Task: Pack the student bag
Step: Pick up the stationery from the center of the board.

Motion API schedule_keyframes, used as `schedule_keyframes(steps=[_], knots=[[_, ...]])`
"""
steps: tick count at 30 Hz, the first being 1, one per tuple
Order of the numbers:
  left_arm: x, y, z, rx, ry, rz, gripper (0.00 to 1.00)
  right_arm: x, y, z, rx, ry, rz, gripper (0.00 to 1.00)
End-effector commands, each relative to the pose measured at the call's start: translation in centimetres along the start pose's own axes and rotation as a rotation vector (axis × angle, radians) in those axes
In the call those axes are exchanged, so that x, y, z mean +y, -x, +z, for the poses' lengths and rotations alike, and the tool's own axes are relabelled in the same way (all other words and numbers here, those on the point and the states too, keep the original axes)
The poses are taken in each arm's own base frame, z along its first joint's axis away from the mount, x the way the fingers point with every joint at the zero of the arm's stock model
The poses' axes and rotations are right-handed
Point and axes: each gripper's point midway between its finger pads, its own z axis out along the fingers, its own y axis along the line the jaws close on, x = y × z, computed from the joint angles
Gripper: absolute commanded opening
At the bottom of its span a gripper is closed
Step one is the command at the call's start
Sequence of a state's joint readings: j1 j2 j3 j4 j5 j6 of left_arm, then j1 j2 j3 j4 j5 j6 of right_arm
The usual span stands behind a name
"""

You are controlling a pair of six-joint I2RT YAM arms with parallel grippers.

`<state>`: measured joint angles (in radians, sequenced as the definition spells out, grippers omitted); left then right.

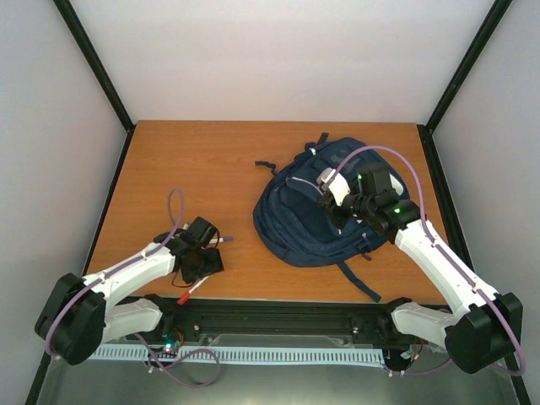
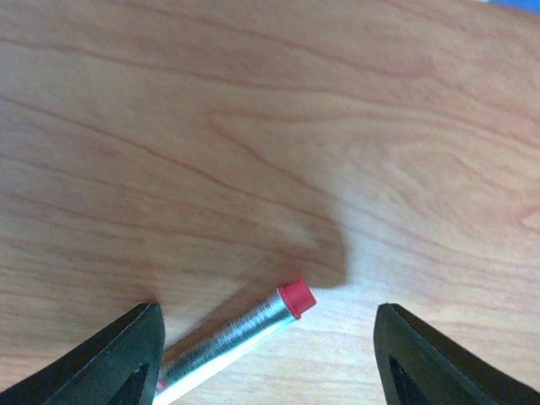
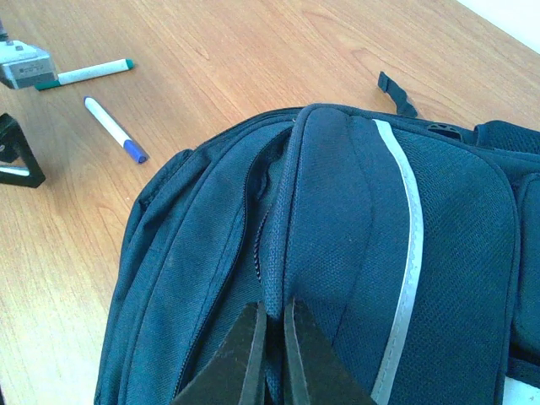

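We see the jaws of our left gripper point(image 2: 266, 314) spread around a red-capped marker point(image 2: 240, 332) on the table point(image 1: 194, 160), while those of our right gripper point(image 3: 272, 309) press together on the bag point(image 3: 337, 245), which lies flat on the table's right half.

The student bag point(image 1: 312, 228) lies on the right half of the table point(image 1: 194, 160). Well left of it, near the front edge, a marker point(image 2: 245, 337) lies under the left gripper point(image 2: 266, 308), between its fingers.
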<state>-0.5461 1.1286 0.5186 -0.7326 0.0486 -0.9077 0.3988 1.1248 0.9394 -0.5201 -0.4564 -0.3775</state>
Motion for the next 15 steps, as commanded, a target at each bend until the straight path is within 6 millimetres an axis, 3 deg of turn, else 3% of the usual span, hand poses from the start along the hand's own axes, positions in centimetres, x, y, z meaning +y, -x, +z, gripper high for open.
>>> schedule_keyframes(steps=[1, 4, 8, 12, 15], knots=[[0.8, -2.6, 0.3, 0.09, 0.051, 0.006, 0.73, 0.6, 1.7, -0.5, -0.071, 0.033, -0.044, 0.03], [1.2, -1.5, -0.2, 0.009, 0.081, -0.016, 0.79, 0.6, 1.7, -0.6, -0.072, 0.029, -0.047, 0.03], [0.8, -0.1, -2.9, -0.089, 0.042, -0.071, 0.77, 0.6, 1.7, -0.6, -0.072, 0.029, -0.047, 0.03], [1.1, -1.5, -3.7, -0.029, 0.049, -0.032, 0.71, 0.8, 1.6, -0.5, -0.071, 0.04, -0.046, 0.03], [1.0, -3.4, -2.9, 0.039, 0.11, 0.06, 0.67, 0.8, 1.6, -0.3, -0.066, 0.05, -0.043, 0.03]])
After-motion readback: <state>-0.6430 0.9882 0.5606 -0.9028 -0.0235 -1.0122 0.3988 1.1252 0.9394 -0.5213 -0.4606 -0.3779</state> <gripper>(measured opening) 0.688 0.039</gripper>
